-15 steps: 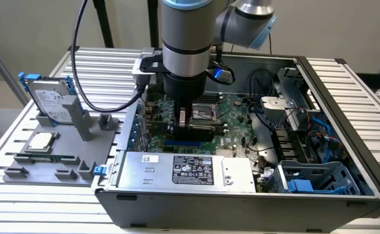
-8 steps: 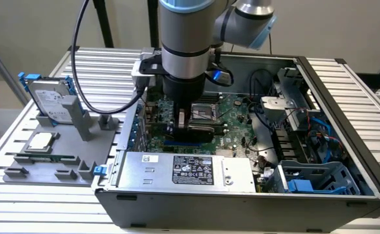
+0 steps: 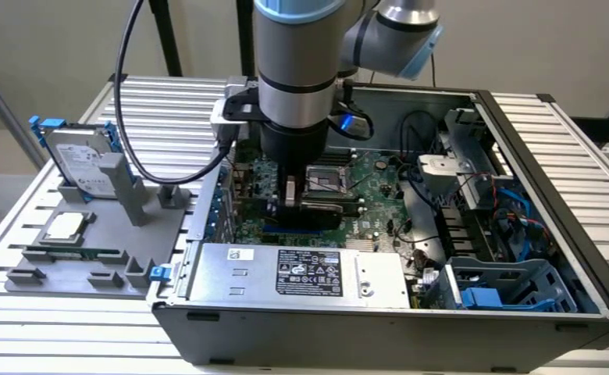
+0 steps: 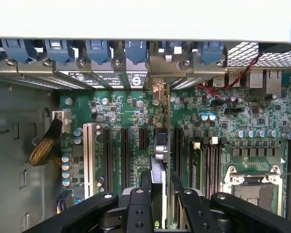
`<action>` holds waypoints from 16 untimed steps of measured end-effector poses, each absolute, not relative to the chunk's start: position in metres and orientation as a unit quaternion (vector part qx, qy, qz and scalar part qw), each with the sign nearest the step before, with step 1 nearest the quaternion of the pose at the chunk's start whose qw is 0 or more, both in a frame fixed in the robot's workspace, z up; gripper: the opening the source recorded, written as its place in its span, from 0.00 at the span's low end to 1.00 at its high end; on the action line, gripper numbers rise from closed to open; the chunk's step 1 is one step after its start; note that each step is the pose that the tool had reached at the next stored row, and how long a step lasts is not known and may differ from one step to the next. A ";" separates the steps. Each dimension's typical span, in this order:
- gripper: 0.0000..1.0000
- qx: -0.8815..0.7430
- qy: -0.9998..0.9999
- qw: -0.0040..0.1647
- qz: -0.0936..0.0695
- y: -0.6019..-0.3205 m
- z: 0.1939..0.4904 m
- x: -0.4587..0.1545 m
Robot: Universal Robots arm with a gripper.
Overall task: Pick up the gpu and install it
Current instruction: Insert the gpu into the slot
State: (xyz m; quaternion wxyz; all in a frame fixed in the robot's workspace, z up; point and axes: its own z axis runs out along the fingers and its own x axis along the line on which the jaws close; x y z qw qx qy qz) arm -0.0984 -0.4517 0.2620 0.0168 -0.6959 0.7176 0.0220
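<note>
The gpu [image 4: 160,160] stands upright among the motherboard [image 4: 131,116] slots.

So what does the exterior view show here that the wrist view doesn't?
Exterior alone: the hard drive and memory stick on the grey holder beside the case, plus the power supply. Both: the expansion slots and rear bracket clips, and the tool over the motherboard, with the gpu standing edge-on.

The gpu [image 4: 159,160], seen edge-on as a thin card with a silver end bracket, is standing upright over the green motherboard's [image 4: 126,121] expansion slots, inside the open computer case [image 3: 554,195].
</note>
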 end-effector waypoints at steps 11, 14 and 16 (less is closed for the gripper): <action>0.00 -0.695 0.718 0.017 0.022 -0.451 0.260 -0.099; 0.00 -0.695 0.719 0.016 0.022 -0.450 0.259 -0.099; 0.00 -0.694 0.719 0.016 0.023 -0.450 0.258 -0.099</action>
